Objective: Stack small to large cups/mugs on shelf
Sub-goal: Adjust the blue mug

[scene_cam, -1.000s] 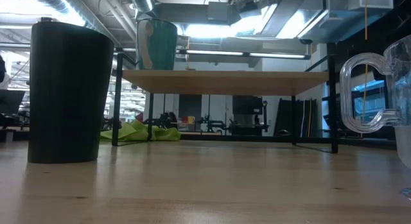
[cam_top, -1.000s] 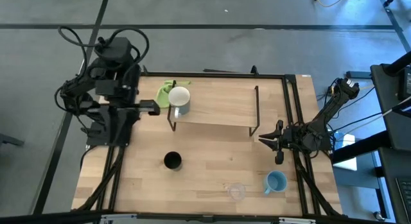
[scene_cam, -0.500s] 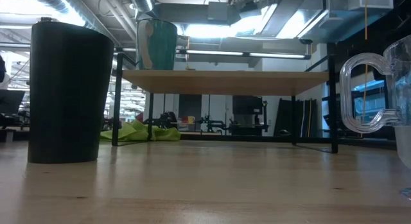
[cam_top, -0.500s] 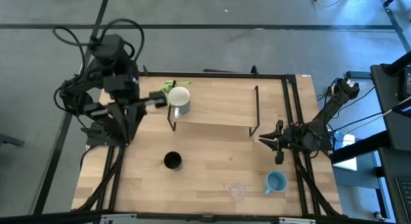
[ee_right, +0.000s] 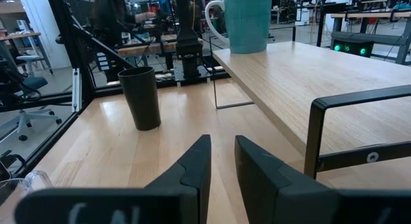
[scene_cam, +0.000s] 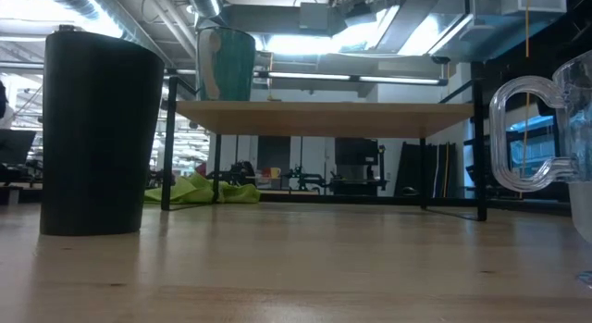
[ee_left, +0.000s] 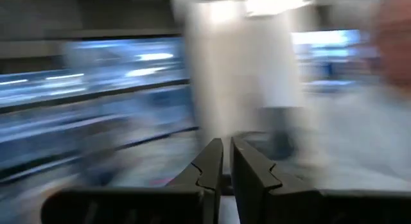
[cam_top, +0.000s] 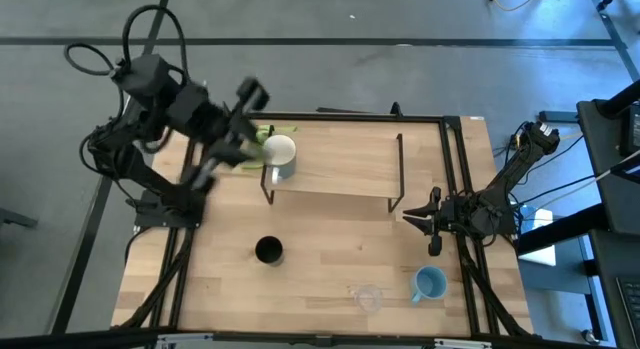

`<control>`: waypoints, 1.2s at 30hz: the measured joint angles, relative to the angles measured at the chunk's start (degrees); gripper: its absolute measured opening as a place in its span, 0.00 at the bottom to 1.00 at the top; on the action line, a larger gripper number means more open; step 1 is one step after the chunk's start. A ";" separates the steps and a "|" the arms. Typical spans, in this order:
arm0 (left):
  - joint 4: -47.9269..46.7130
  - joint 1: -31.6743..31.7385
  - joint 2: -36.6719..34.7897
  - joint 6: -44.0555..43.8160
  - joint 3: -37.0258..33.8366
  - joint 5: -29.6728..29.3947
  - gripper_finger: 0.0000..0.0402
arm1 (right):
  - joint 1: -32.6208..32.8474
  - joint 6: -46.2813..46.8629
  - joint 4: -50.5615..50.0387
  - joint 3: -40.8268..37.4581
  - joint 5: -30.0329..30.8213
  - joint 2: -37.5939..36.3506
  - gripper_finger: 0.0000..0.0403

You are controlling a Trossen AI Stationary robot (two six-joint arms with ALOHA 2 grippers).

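- High view: the left gripper [cam_top: 250, 94] is raised near the worktop's [cam_top: 330, 239] 11 o'clock corner, blurred, just beside the white mug [cam_top: 280, 154]. Nothing is between its jaws.
- The white mug stands on the 9 o'clock end of the shelf [cam_top: 340, 174], with a green cloth [cam_top: 258, 139] on the worktop behind that end.
- The black cup [cam_top: 268, 251] stands on the worktop at 7 o'clock from the shelf, well apart from it.
- The clear cup [cam_top: 369, 298] and the light blue mug [cam_top: 430, 284] stand near each other toward the worktop's 5 o'clock corner.
- The right gripper [cam_top: 432, 229] waits at the 3 o'clock edge, just past the shelf's end.
- Low view: the black cup [scene_cam: 97, 138] stands at 9 o'clock, the clear cup's handle [scene_cam: 527, 133] at 3 o'clock, and a mug [scene_cam: 227, 64] sits on the shelf [scene_cam: 324, 112].
- Left wrist view: the jaws are nearly clenched, a thin gap between the fingers [ee_left: 209, 163], holding nothing. The background is too blurred to tell.
- Right wrist view: the jaws stand a little apart and hold nothing. Ahead are the black cup [ee_right: 142, 99], the shelf [ee_right: 302, 73] and a mug [ee_right: 244, 18] on its far end.
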 joint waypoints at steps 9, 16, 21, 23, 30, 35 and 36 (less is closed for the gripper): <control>-3.25 0.55 0.27 2.64 -0.33 -25.86 0.06 | -0.01 0.07 0.00 0.00 0.00 -0.01 0.18; -8.37 0.43 1.12 7.15 -0.48 -22.04 0.06 | 0.00 0.01 0.00 0.00 0.00 -0.01 0.18; -8.43 0.08 1.16 6.97 -0.48 -23.34 0.06 | 0.01 0.06 0.01 0.00 0.00 -0.01 0.18; -8.43 0.06 1.57 7.61 -0.40 -27.48 0.06 | -0.01 0.02 0.00 -0.01 0.00 0.00 0.18; -8.02 0.69 4.13 7.67 -0.44 -31.07 0.06 | -0.01 0.11 0.00 0.00 0.00 0.00 0.18; -6.30 1.01 4.76 10.28 -0.34 -30.99 0.06 | 0.00 0.07 0.01 -0.01 0.00 -0.02 0.18; -6.08 1.22 5.01 10.43 -0.33 -30.95 0.06 | -0.01 0.06 0.00 0.00 0.00 0.00 0.18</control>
